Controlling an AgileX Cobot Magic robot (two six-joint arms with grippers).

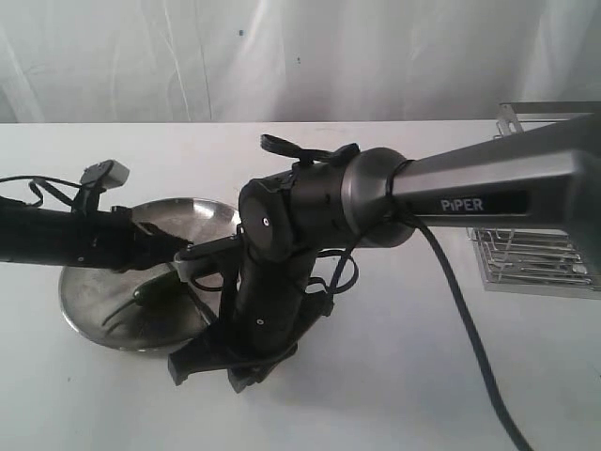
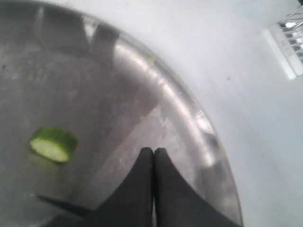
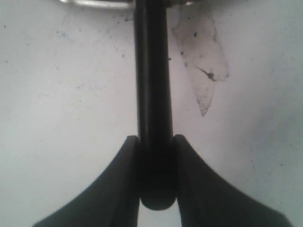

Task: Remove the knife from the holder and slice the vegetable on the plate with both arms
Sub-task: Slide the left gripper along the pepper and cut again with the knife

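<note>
The steel plate (image 1: 89, 305) lies left of centre. A dark green vegetable (image 1: 155, 289) rests on it. My left gripper (image 1: 188, 252) hangs over the plate's right part, shut and empty (image 2: 154, 150). In the left wrist view a cut pale-green piece of vegetable (image 2: 53, 143) lies on the plate (image 2: 189, 109), with a dark knife tip (image 2: 61, 204) near it. My right gripper (image 3: 155, 139) is shut on the black knife handle (image 3: 152, 94), which runs toward the plate rim (image 3: 94, 2). From outside, that gripper (image 1: 214, 329) is mostly hidden by its own wrist beside the plate.
The wire holder (image 1: 535, 254) stands at the right, behind the PiPER arm (image 1: 470, 202), and also shows far off as the holder (image 2: 293, 42) in the left wrist view. A translucent patch (image 3: 201, 71) marks the white table. A cable (image 1: 470, 319) trails to the front.
</note>
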